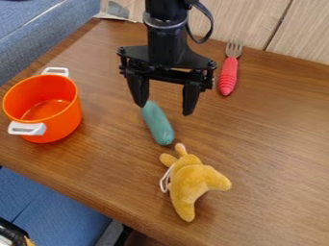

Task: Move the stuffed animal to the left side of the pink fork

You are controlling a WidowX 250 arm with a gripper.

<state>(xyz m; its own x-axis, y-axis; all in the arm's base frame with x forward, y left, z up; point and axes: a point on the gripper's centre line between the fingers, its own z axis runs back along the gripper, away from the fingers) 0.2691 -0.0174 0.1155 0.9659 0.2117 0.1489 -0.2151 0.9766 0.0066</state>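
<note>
Our claw (166,106) hangs spread above the counter (270,158). We see the yellow stuffed animal (193,182) lying near the teal object (157,123), well apart from the pink fork (229,76).

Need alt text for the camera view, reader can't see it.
Yellow stuffed animal lies near the front edge of a wooden table, beside a teal object. Open black pincer hangs above; pink-handled fork lies behind it to the right, orange pot at left.

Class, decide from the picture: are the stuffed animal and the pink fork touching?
Apart. The camera view shows bare brown tabletop between the stuffed animal and the pink fork.
</note>
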